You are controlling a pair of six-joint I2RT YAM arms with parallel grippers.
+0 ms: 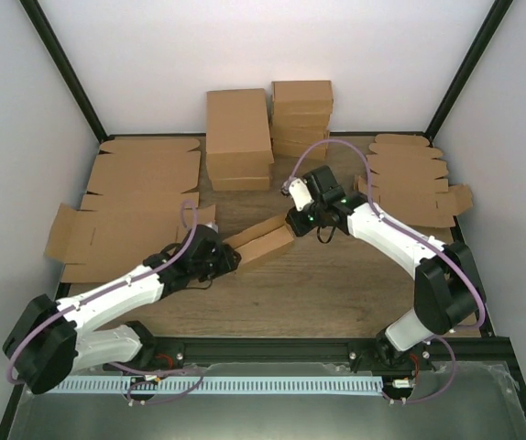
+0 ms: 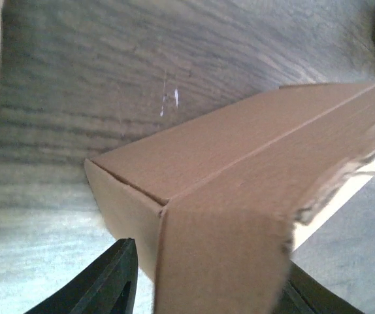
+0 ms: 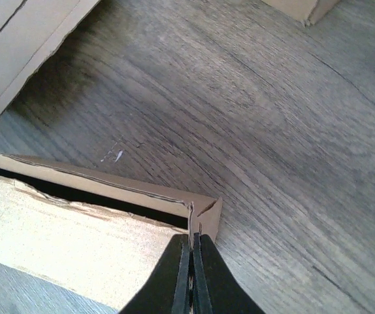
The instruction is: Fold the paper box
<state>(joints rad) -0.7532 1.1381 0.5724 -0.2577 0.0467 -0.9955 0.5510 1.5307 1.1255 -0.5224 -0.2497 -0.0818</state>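
I see a wood table (image 1: 336,284) under the left jaws and the right jaws. Far past the right jaws, at the back, stands a pile of long boxes (image 1: 238,137). Just beside it, on its right, is a pile of short boxes (image 1: 301,119). Out to the left of the left jaws lie the left sheets (image 1: 139,197), flat brown card, one on top of another. The right sheets (image 1: 414,179) lie flat too, out to the right of the right jaws. A small white scratch (image 3: 114,155) marks the table, a little ahead and left of the right jaws. White walls (image 1: 245,46) stand around it all.
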